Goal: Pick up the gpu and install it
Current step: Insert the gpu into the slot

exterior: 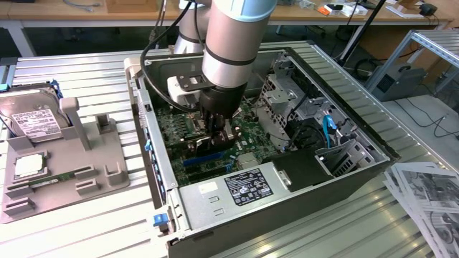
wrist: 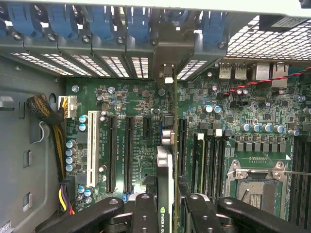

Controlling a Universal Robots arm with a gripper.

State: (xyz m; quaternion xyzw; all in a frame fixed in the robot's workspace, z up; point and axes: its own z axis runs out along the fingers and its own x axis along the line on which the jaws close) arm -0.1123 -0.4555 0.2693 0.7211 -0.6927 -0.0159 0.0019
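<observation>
End effector (wrist: 167, 208) clamping gpu (wrist: 165, 170) over motherboard (wrist: 133, 102), expansion slots (wrist: 129, 150) flanking, power supply (exterior: 240, 188) near

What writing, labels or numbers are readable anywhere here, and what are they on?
No text reads clearly.
Black label on the power supply: too small.
White label on the hard drive: too small.
White print on the circuit board: blurred.
Green logo on the graphics card in the end effector: no legible letters.
</observation>
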